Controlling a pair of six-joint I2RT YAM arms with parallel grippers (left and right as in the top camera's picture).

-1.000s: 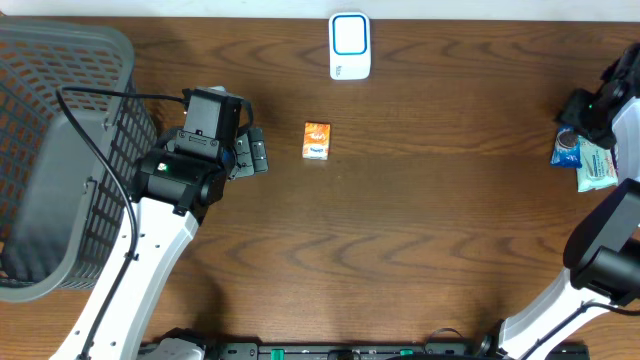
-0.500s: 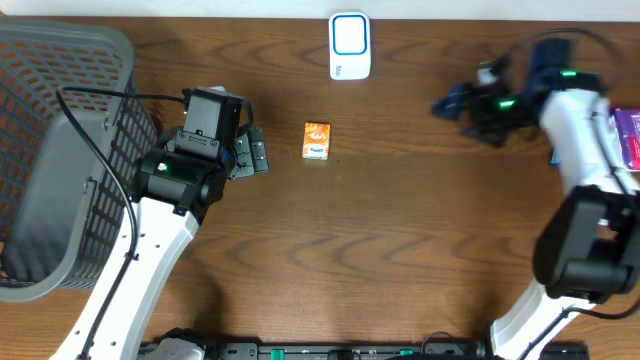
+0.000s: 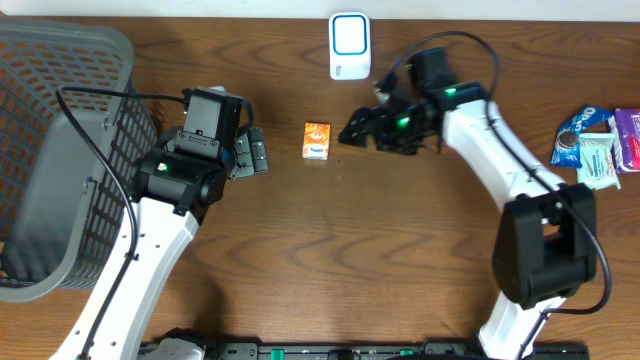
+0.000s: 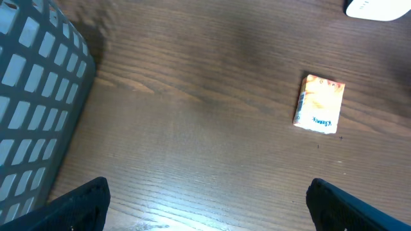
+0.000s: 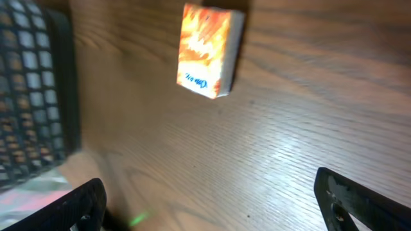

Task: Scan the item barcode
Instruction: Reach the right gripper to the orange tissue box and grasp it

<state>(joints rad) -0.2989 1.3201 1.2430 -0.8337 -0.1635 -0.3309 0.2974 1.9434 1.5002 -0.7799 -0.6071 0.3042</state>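
The orange box [image 3: 316, 140] lies flat on the desk [image 3: 400, 250], in the middle between the two arms and a little below the white scanner [image 3: 350, 46], which sits at the far edge. Nothing touches the box.

The left claw [image 3: 258, 154] hangs just left of the box and points toward it. In the left wrist view its fingertips [image 4: 80, 204] stand wide apart at the lower corners of the picture, with only bare wood between them. The box [image 4: 319, 104] lies ahead and to the right, and the basket [image 4: 32, 96] fills the left side.

The right claw [image 3: 358, 127] reaches in from the right and is near the box but apart from it. In its wrist view the fingertips [image 5: 356, 196] are also spread wide and hold nothing, and the box [image 5: 209, 50] lies ahead at a slight tilt.

The grey basket [image 3: 60, 150] stands at the desk's left end. A few packets [image 3: 595, 150] lie at its right edge.
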